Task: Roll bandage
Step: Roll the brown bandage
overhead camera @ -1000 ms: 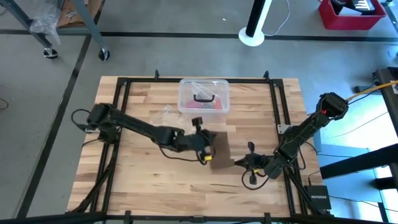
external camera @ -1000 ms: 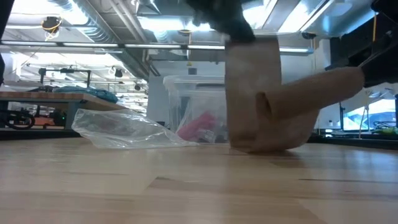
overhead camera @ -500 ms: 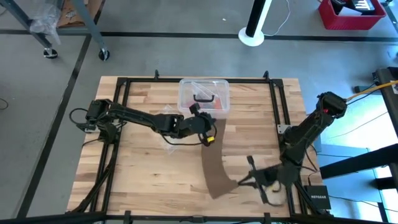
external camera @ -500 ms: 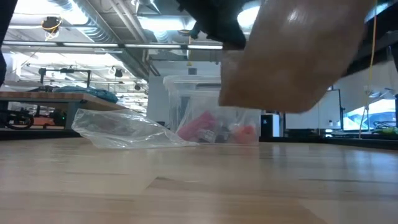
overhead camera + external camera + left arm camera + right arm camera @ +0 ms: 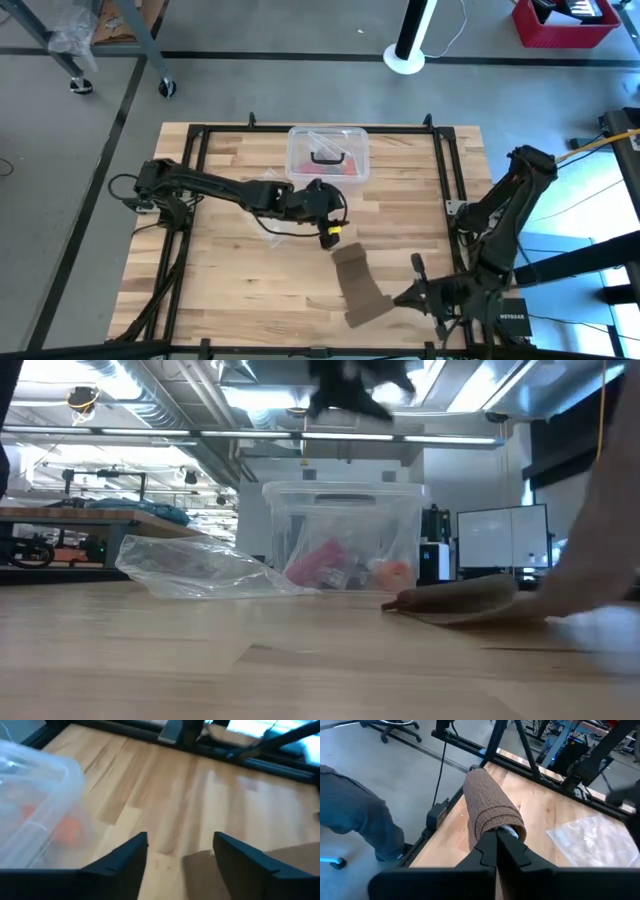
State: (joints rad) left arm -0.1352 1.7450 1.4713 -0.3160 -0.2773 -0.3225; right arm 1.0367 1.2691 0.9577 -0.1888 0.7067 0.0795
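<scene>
From low down, the bandage (image 5: 470, 600) smears into blur near the table's right edge, and the left gripper (image 5: 355, 380) overhead is cropped.

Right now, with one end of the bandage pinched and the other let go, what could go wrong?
1. The right gripper pinches only one end of the bandage, near the table's front edge; a pull could drag the strip off.
2. The left gripper is open and holds nothing, so the free end may crease or twist.
3. The plastic bag lies near the left arm and could snag.
</scene>
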